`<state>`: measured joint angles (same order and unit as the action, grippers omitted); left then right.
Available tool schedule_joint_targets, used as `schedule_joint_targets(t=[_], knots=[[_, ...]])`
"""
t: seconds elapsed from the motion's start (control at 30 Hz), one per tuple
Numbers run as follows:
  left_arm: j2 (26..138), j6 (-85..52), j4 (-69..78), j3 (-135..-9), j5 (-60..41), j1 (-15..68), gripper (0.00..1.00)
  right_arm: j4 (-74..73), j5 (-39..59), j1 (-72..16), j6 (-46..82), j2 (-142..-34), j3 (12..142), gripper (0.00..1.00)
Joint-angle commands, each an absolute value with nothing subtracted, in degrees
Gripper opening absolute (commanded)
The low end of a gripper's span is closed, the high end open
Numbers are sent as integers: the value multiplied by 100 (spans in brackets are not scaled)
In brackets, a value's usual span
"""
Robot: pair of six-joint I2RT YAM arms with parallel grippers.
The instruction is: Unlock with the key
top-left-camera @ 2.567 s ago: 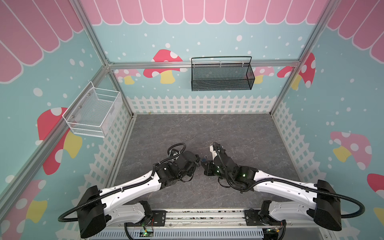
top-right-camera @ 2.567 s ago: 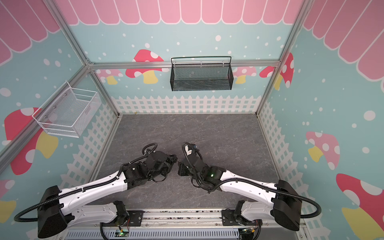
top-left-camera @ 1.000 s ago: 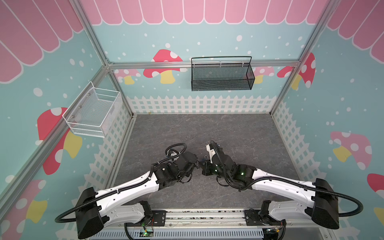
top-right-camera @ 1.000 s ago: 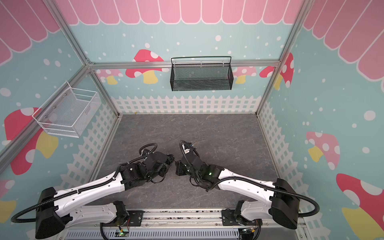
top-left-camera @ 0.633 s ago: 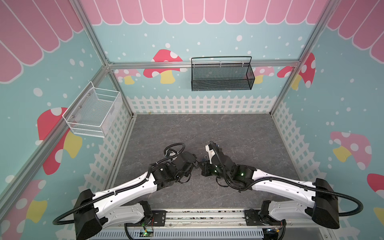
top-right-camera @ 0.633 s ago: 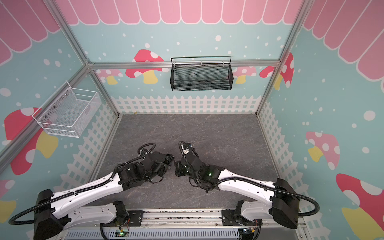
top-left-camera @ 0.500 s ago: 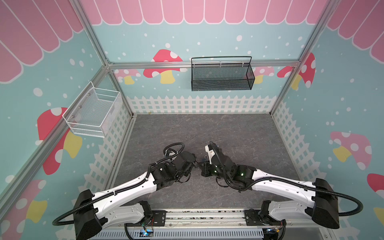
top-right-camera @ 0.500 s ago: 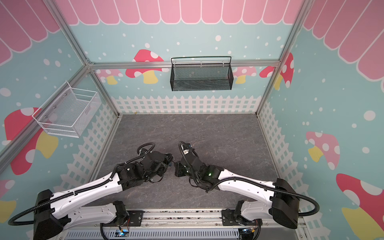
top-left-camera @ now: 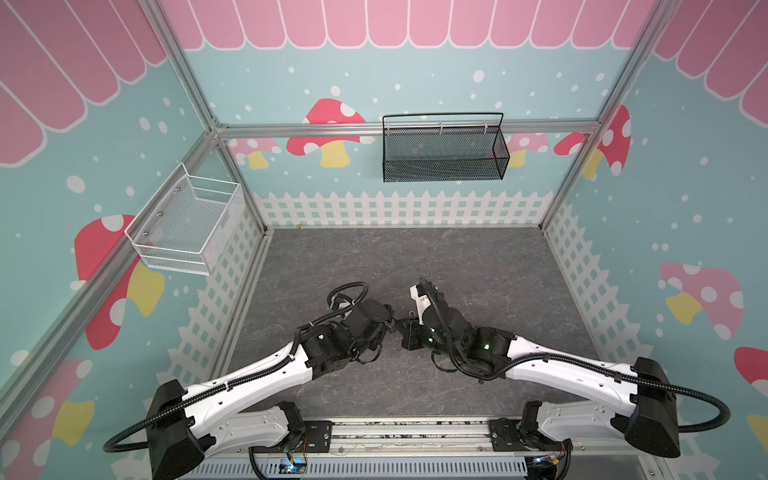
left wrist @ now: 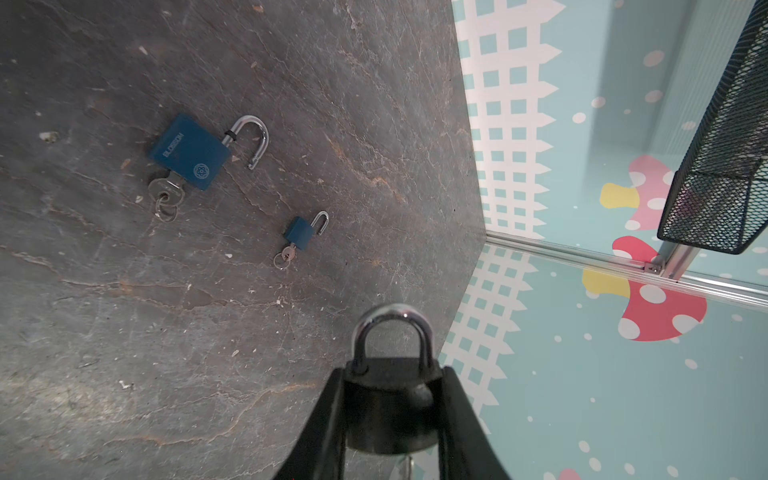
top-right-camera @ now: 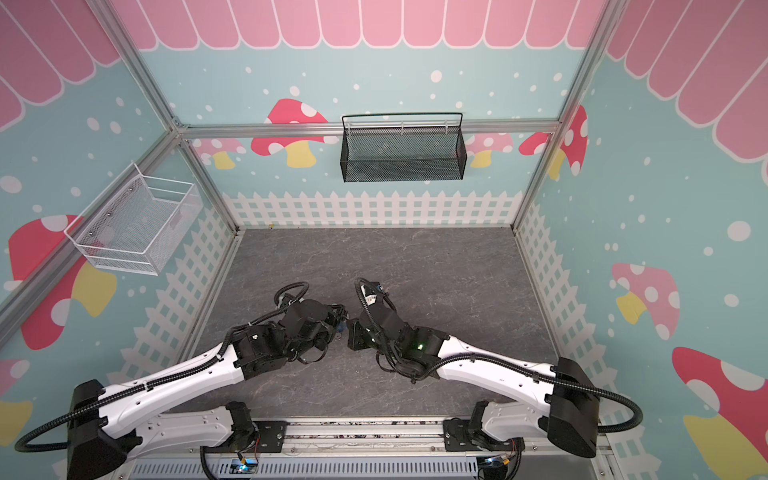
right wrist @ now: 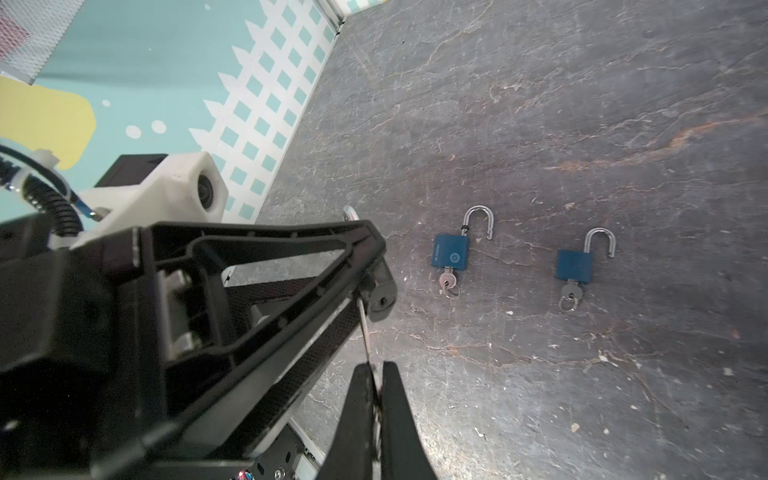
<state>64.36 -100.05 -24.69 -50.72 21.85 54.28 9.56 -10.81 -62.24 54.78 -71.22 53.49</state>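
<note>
A black padlock (left wrist: 390, 399) with a closed silver shackle sits between the fingers of my left gripper (left wrist: 392, 374), which is shut on its body. In the right wrist view its underside with the keyhole (right wrist: 381, 298) faces my right gripper (right wrist: 375, 368). That gripper is shut on a thin silver key (right wrist: 365, 332). The key's tip reaches the lock's underside just beside the keyhole; whether it touches I cannot tell. In both top views the left gripper (top-left-camera: 388, 324) and right gripper (top-left-camera: 405, 329) meet nose to nose low over the grey floor, and the lock and key are hidden between them.
Two blue padlocks (right wrist: 452, 251) (right wrist: 574, 266) lie on the floor with open shackles and keys in them. A black mesh basket (top-left-camera: 442, 151) hangs on the back wall. A white wire basket (top-left-camera: 187, 226) hangs on the left wall.
Both grippers have drifted together a little to the left and away from the front rail. Both keep their grips, and the gap between them stays small.
</note>
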Motion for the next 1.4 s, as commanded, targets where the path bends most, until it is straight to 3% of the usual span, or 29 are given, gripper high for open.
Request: schedule_joint_targets(t=[0.0, 0.77, 1.37], knots=[[6302, -9972, -2396, -5074, 2148, 5432, 0, 1253, -1362, -6226, 5467, -7043, 5384, 0], [6361, -10092, -2277, -5069, 2164, 5440, 0, 889, -951, -6225, 5480, -6855, 5011, 0], [6354, -10151, -2218, -5001, 2061, 5462, 0, 807, -1220, -6181, 5290, -6976, 5291, 0]])
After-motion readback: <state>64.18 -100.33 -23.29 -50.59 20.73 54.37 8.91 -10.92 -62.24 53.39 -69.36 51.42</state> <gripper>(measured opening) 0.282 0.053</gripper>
